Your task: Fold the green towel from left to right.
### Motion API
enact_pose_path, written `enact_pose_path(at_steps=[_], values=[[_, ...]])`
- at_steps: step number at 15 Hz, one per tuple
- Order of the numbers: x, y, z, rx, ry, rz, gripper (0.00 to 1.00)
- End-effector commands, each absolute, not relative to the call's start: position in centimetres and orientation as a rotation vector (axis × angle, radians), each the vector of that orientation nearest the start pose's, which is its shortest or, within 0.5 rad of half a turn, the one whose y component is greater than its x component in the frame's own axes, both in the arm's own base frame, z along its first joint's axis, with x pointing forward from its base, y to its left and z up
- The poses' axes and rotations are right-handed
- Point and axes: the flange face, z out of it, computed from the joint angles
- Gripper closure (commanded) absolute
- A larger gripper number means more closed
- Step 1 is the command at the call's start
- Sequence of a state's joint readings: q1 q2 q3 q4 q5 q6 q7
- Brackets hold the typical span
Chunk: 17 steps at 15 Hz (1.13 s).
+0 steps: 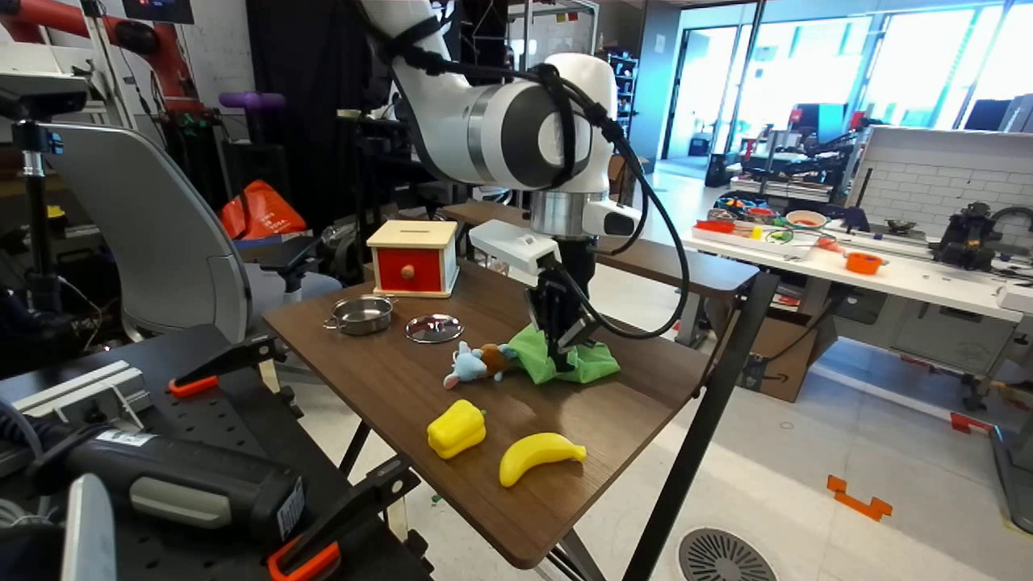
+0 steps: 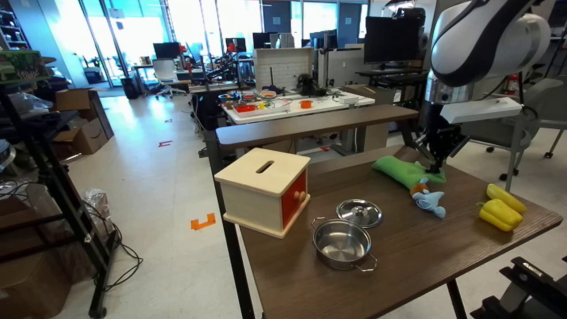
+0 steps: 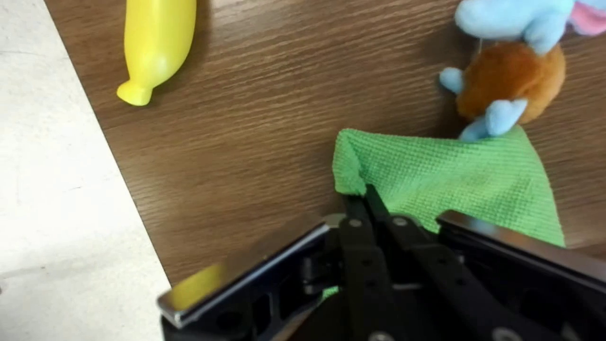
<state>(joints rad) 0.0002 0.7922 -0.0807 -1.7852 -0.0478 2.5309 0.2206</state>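
The bright lime-green towel (image 3: 454,175) of thin, textured cloth lies rumpled on the brown wood-grain tabletop (image 1: 387,379), and we see the black gripper (image 3: 363,194) pinching its folded edge, fingers together. In the wrist view we find the light-blue and brown plush toy (image 3: 518,71) touching the towel, the smooth yellow banana (image 3: 158,42) well apart.

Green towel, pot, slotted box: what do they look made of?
Green towel: matte textile; the wrist view shows a fine waffle-like weave. Fibre type not readable.
Pot: shiny metal, probably stainless steel, from its silvery reflections.
Slotted box: probably wood or plywood, smooth and low-gloss, from its pale beige panels; its red front looks painted, being evenly coloured, though another coating is possible.
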Motion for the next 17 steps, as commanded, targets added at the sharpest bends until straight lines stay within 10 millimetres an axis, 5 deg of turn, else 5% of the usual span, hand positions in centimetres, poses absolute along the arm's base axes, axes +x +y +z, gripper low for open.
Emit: enact_pose_path(at_steps=[1,2,3,6,12,15,16,17], values=[[65.6,-5.3,9.3,-3.206,0.435,0.098,0.99],[65.7,-5.3,9.0,-3.206,0.441,0.099,0.91],[65.9,-5.3,9.0,-3.208,0.446,0.098,0.71],[66.3,-5.0,9.7,-3.215,0.445,0.089,0.49],[64.5,-2.2,16.9,-3.163,0.400,-0.077,0.05],[62.3,0.4,18.7,-3.247,0.227,-0.035,0.00],[64.8,-1.0,17.5,-3.204,0.312,-0.076,0.01],[64.0,-0.1,18.1,-3.218,0.274,-0.065,0.00]])
